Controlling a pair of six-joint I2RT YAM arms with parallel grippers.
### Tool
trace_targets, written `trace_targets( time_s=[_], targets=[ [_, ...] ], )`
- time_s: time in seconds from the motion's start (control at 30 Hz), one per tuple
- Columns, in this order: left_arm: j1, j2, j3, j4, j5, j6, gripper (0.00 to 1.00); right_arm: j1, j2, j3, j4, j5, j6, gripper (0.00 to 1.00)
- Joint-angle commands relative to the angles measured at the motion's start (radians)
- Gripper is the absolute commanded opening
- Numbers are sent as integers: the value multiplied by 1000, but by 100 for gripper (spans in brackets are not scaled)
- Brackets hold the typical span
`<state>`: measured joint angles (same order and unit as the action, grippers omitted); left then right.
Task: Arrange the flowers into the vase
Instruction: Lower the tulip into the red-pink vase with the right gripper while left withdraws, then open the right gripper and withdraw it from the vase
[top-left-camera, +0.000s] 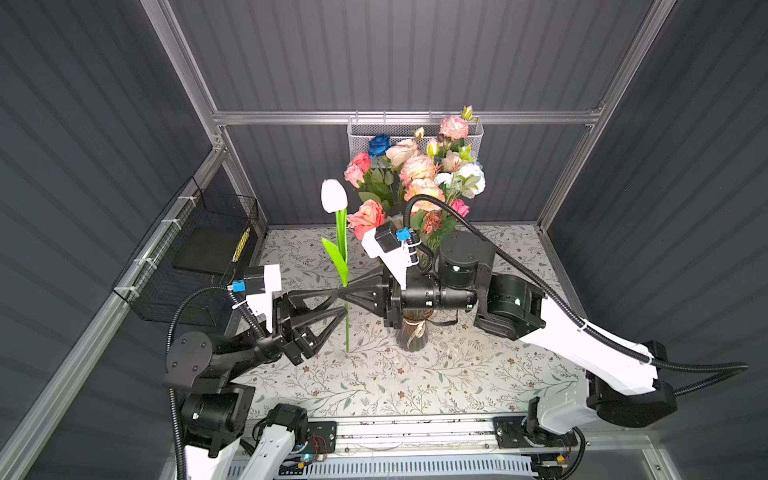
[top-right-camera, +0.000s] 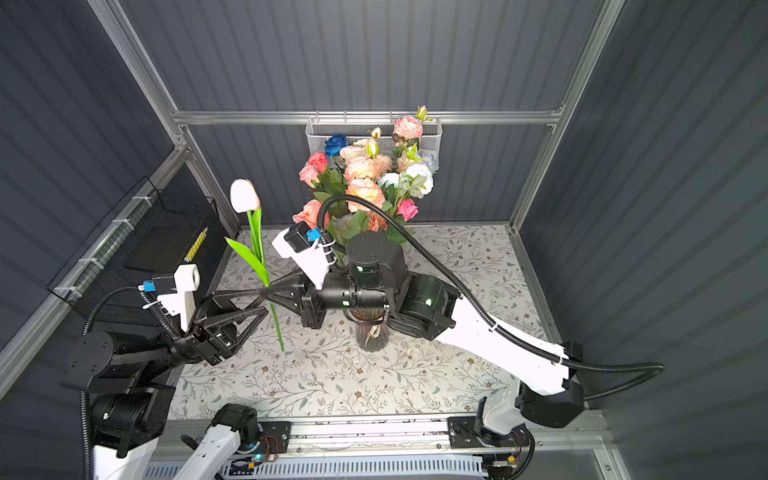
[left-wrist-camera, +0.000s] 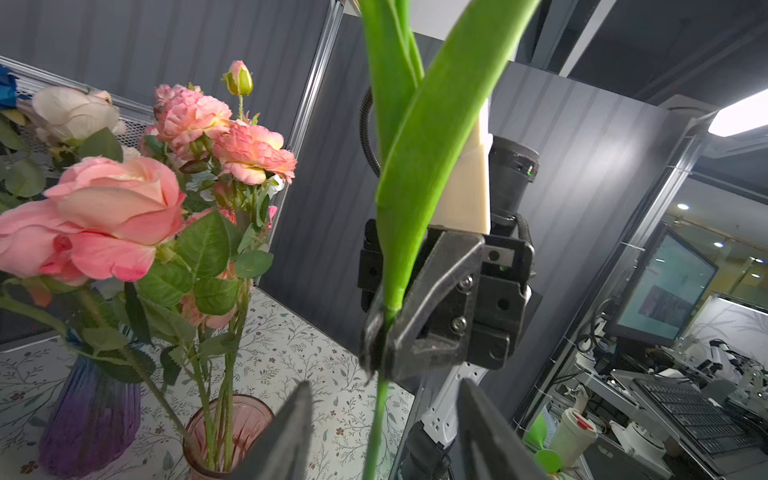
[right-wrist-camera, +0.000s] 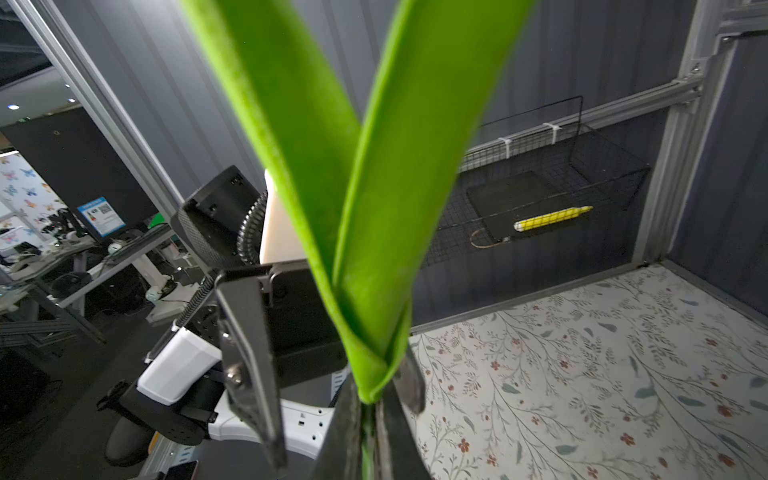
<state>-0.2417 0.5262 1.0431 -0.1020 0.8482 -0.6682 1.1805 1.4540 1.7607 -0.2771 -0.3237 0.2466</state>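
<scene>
Now the right gripper (left-wrist-camera: 384, 343) is pressed together on the green stem (top-left-camera: 347, 328) of a white tulip (top-left-camera: 333, 196), just under its leaves (top-left-camera: 337, 257), and holds it upright over the worktop (top-left-camera: 457, 374), left of the middle. The left gripper (top-left-camera: 341, 301) is spread, one finger on each side of the stem, apart from it. Other flowers (top-left-camera: 417, 174) stand in a pink glass vase (top-left-camera: 411, 334) near the worktop's middle
</scene>
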Motion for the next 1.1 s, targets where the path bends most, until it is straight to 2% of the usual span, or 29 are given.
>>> trace_targets(
  time_s=[0.0,0.07,0.1,0.13,0.33,0.5,0.63,0.87,1.0,1.07],
  targets=[
    [-4,-12,6,-44,-54,15,78,-23,-91,-85,51,62,6,7],
    [-4,-17,6,-68,-86,27,84,-37,-152,-153,58,83,13,6],
    [-3,-20,6,-89,-117,33,98,-42,-186,-192,56,101,11,6],
    [-4,-26,6,-113,-149,45,100,-46,-219,-226,53,120,9,6],
    [-2,-75,-43,-292,-417,110,100,-82,-438,-417,-22,304,-41,7],
    [-3,-116,-132,-343,-554,105,100,-109,-512,-513,0,421,-104,7],
    [-4,-105,-153,-368,-573,96,100,-143,-495,-574,121,482,-171,7],
    [-3,-100,-166,-373,-565,78,100,-214,-392,-681,400,510,-200,6],
    [-4,-100,-160,-387,-564,80,100,-246,-342,-734,444,520,-170,6],
    [-4,-101,-162,-392,-568,82,100,-248,-340,-773,453,518,-149,10]
  ],
)
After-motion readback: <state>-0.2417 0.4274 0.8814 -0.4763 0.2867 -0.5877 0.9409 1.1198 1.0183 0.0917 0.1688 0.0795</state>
